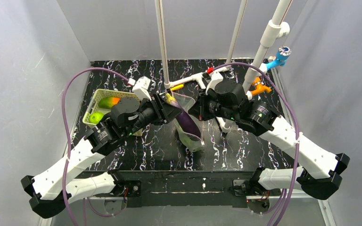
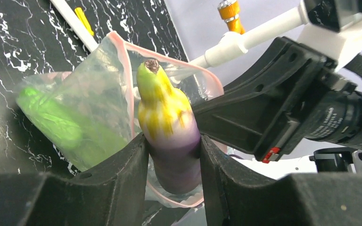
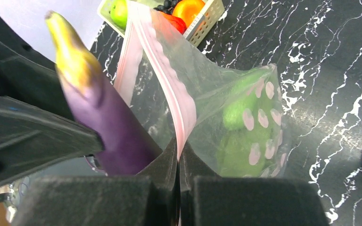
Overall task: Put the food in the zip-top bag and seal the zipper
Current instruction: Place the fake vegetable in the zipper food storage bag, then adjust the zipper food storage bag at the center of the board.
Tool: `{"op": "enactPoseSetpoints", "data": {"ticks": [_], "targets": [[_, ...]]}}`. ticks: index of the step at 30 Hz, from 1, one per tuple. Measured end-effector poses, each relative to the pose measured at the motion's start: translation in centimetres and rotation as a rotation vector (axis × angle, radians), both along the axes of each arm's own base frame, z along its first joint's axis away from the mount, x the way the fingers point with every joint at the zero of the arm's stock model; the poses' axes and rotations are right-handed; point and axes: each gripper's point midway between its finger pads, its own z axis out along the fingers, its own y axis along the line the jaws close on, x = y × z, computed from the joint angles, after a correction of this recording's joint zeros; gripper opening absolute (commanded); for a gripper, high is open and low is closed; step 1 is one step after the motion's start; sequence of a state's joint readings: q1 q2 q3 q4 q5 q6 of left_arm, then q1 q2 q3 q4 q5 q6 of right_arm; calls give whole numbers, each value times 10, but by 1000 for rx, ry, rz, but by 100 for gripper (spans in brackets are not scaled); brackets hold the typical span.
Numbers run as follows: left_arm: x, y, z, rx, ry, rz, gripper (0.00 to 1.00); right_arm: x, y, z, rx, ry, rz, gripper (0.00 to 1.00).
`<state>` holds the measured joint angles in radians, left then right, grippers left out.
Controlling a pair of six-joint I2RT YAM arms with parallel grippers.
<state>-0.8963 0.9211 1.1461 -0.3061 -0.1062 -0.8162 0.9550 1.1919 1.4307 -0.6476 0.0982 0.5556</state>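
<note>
- The zip-top bag (image 1: 191, 137) is in the middle of the worktop (image 1: 160, 155), between the two arms. It is clear and soft, and its mouth is held up and open.
- The zipper (image 3: 168, 87) is a thin pink strip along the bag's mouth. The two sides of the strip are apart.
- A piece of green food (image 3: 242, 139) is already inside the bag, down near the bottom. In the right wrist view pink dots show over it.
- A toy eggplant (image 2: 167, 127) is at the bag's mouth. It is purple with a yellow and green top. It is tilted, with the top pointing up and the purple end pointing down into the opening. I cannot tell how far in it goes.
- The left tool (image 2: 173, 141) has its two fingers closed on the purple part of the eggplant, one on each side.
- The right tool (image 3: 178, 155) has its fingers pressed tight together. They pinch the edge of the bag at the pink strip.
- The two tools are very near each other over the bag.
- A pale green basket (image 1: 93, 100) sits on the left side of the worktop, well apart from the bag.
- A green apple (image 1: 95, 117), a green and orange (image 3: 188, 7) fruit and a red piece of food lie in the basket.
- The worktop is black with thin white lines.
</note>
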Motion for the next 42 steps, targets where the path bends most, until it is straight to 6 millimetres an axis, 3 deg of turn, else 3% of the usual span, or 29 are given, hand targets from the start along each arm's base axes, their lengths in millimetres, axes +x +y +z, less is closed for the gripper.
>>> {"op": "enactPoseSetpoints", "data": {"ticks": [7, 14, 18, 21, 23, 27, 29, 31, 36, 38, 42], "targets": [[-5, -13, -27, 3, 96, -41, 0, 5, 6, 12, 73, 13, -10, 1], [0, -26, -63, 77, 198, -49, 1, 6, 5, 7, 82, 41, -8, 1], [-1, -31, -76, 65, 260, -40, 19, 6, 7, 5, 95, 56, -10, 1], [-1, -32, -79, 56, 288, -31, 51, 7, 7, 6, 98, 55, -9, 1], [-2, -31, -80, 57, 295, -31, 64, 7, 7, 6, 99, 54, -8, 1], [-8, -26, -78, 77, 321, -34, 76, 8, 5, 0, 85, 55, -10, 1], [-12, -22, -65, 87, 316, -40, 81, 9, 3, -2, 77, 50, -12, 1], [-16, -16, -45, 92, 290, -51, 97, 9, 0, -5, 68, 45, -11, 1], [-30, 5, 2, 94, 211, -72, 97, 9, -6, -8, 60, 40, -8, 1], [-35, 16, 5, 110, 201, -61, 95, 8, -5, -8, 61, 41, 3, 1], [-41, 35, -12, 172, 223, -27, 86, 4, -4, -7, 66, 46, 27, 1]]}}
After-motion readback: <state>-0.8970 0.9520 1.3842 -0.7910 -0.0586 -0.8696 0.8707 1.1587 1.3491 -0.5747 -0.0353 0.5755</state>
